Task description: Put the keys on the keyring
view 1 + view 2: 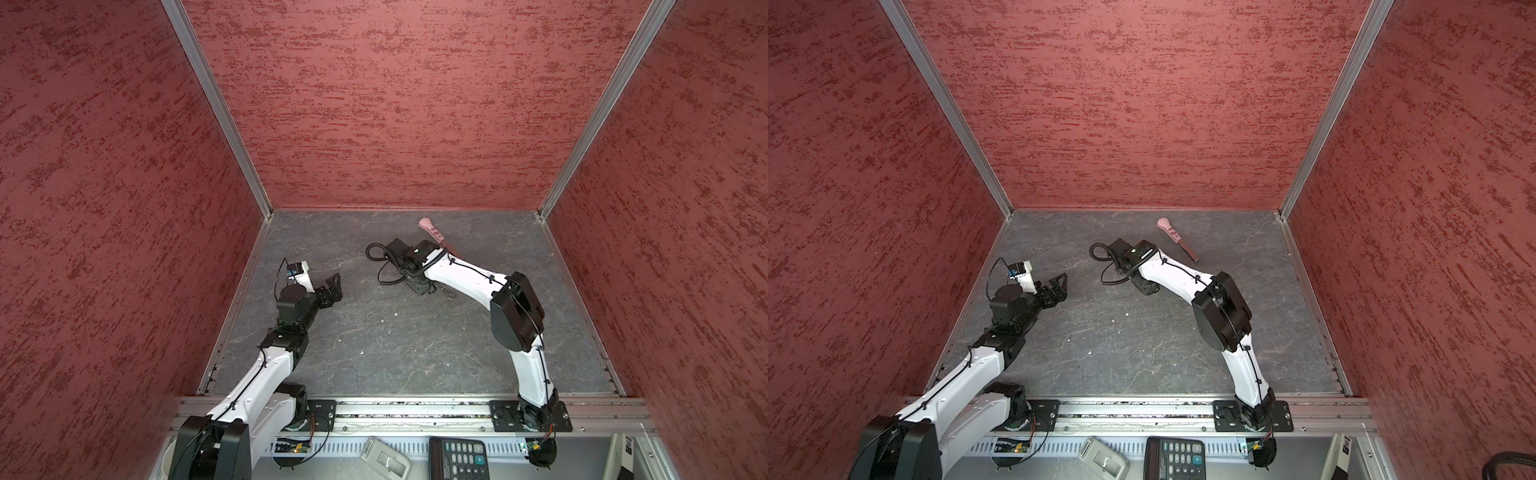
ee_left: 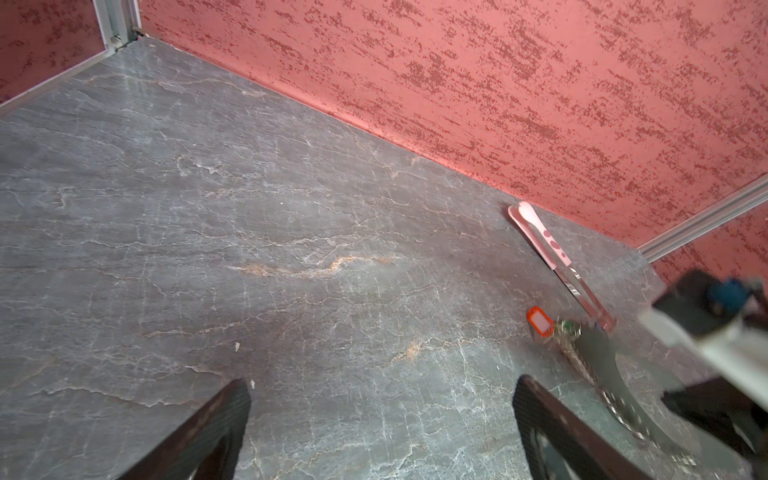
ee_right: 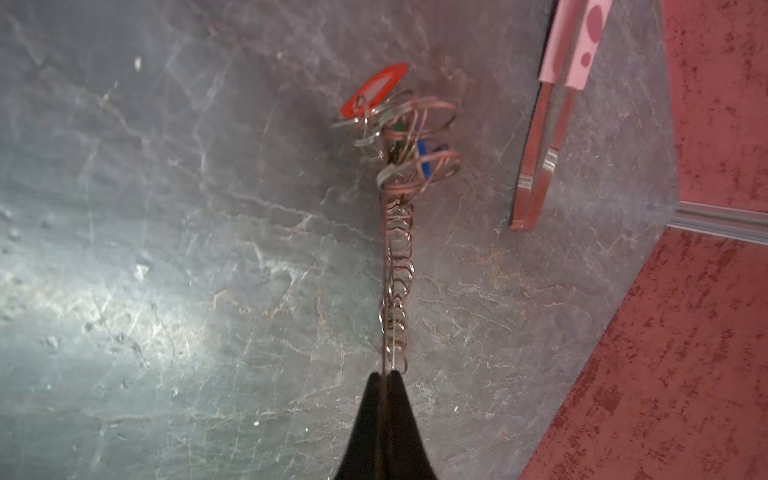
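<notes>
Grey marbled table inside red walls: by its left edge the left tool hangs released, jaws wide, holding nothing. Past the middle, right of centre, the right tool is clenched on the chain of the keyring, which runs out from the tips, with the keys, tagged red, green and blue, bunched among the rings at its other end. Tweezers lie just beside that bunch, nearer the far edge, apart from the chain.
</notes>
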{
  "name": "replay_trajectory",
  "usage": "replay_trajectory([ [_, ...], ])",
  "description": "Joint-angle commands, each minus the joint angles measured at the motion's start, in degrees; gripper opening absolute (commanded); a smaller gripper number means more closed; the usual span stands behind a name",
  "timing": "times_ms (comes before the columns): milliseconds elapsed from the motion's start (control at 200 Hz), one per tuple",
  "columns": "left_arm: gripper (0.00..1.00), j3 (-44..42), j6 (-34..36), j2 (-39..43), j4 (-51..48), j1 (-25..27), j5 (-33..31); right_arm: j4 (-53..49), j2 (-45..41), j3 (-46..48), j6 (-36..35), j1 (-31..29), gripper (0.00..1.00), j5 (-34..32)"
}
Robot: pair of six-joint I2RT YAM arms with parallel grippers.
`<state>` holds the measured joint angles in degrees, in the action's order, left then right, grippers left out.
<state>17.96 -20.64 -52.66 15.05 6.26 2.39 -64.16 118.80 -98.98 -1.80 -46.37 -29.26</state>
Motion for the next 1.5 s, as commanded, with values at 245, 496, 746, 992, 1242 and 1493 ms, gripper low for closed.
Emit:
replay_trajectory([
  [245, 1.00, -1.51, -1.33, 1.62, 1.71, -1.34, -1.25, 0.13, -7.83, 17.36, -0.29, -6.10, 0.11, 9.02],
  [496, 1.00, -1.95, -1.50, 2.37, 2.01, -1.67, -1.17, 0.85, -14.47, 20.95, -0.92, -7.33, 0.34, 20.49],
  [746, 1.00, -1.34, -1.24, 1.69, 2.37, -1.65, -0.48, 8.14, -25.93, 23.18, 0.24, -4.75, 0.51, 17.64],
  [992, 1.00, 2.63, -0.23, -0.21, 0.97, -0.66, -3.32, 30.34, -37.65, 32.96, 2.03, 5.22, 0.64, 8.99],
  [1242, 1.00, 6.77, 8.96, -7.04, 4.58, 1.22, -16.77, 75.18, -50.56, 59.68, -1.21, 18.81, 0.86, 1.64],
  [1493, 1.00, 9.10, 20.93, -17.25, 11.44, -0.07, -19.00, 92.60, -40.30, 67.60, -1.34, 30.55, 0.91, -2.66],
])
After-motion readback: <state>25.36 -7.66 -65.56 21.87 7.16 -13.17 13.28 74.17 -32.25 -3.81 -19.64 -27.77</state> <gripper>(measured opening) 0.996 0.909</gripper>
